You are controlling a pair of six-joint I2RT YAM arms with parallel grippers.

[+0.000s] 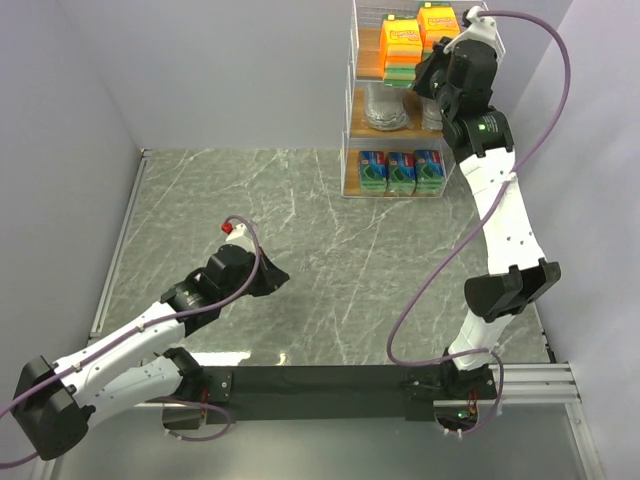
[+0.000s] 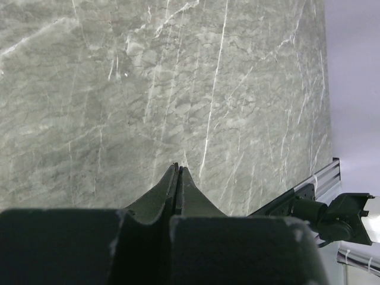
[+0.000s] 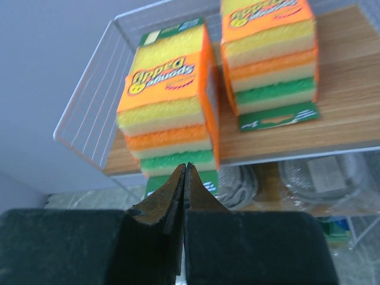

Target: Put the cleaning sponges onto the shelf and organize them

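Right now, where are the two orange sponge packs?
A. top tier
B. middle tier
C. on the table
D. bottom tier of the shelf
A: both orange packs stand side by side on the top board of the shelf, above the silvery packs on the middle tier and the blue-and-green packs on the bottom one.

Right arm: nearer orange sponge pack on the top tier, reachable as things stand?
Likely yes. The right gripper hangs in front of the nearer orange pack on the shelf's top board, nothing between. Its jaws are shut, so they must open first.
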